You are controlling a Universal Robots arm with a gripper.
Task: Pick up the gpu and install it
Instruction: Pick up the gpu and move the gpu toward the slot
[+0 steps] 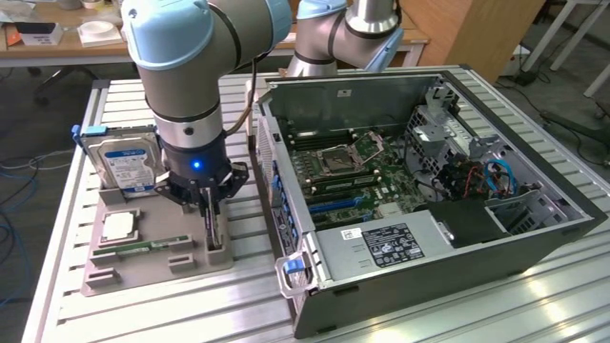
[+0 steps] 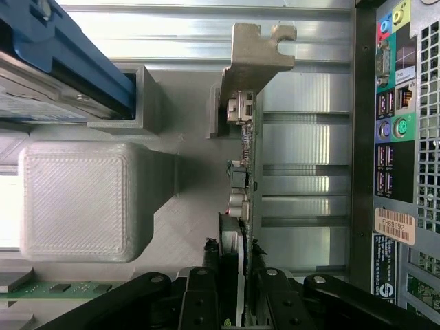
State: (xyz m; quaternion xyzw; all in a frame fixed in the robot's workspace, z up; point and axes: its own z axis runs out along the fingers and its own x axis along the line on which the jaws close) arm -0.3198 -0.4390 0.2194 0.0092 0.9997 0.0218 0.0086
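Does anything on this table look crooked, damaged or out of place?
Nothing stands out. The graphics card stands straight on edge in its slot of the grey holder, with the gripper down over it. The hard drive sits upright in its own slot, and the open computer case looks undamaged.

gpu [image 1: 216, 232] upright in holder [image 1: 143, 268], beside case [image 1: 458, 268].
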